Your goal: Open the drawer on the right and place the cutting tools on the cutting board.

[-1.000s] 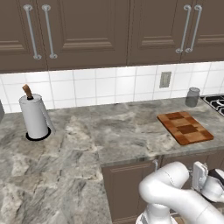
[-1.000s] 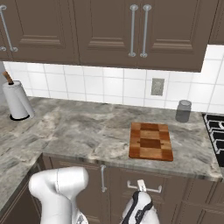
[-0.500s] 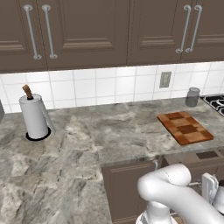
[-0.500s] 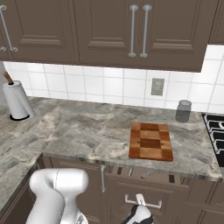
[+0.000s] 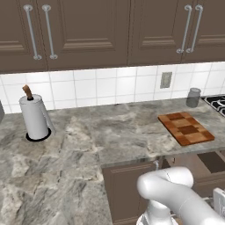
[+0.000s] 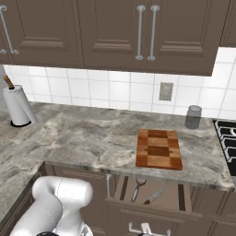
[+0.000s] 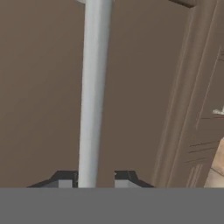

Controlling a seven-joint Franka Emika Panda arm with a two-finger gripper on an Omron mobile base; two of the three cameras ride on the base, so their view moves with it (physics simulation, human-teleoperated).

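Observation:
The drawer [image 6: 152, 214] under the counter stands pulled out, its dark inside [image 5: 212, 161] showing. Two slim grey cutting tools lie in it: a forked one [image 6: 138, 187] and a knife [image 6: 156, 191]. The checkered cutting board [image 6: 158, 148] [image 5: 186, 128] rests on the counter right above the drawer, with nothing on it. In the hand view my gripper [image 7: 94, 177] straddles the drawer's grey bar handle [image 7: 94, 87]. The left fingertip [image 7: 65, 178] is against the bar and a thin gap shows at the right one, so the jaws stand slightly open.
A paper towel holder [image 5: 34, 117] [image 6: 17, 106] stands at the counter's left. A grey jar [image 6: 193, 116] [image 5: 193, 97] sits behind the board by the wall. A stove [image 6: 228, 138] borders the counter on the right. Upper cabinets hang overhead.
The drawer has slid out toward me, uncovering the tools inside. My hand has moved back and down with the handle, and the jaws have eased a little apart.

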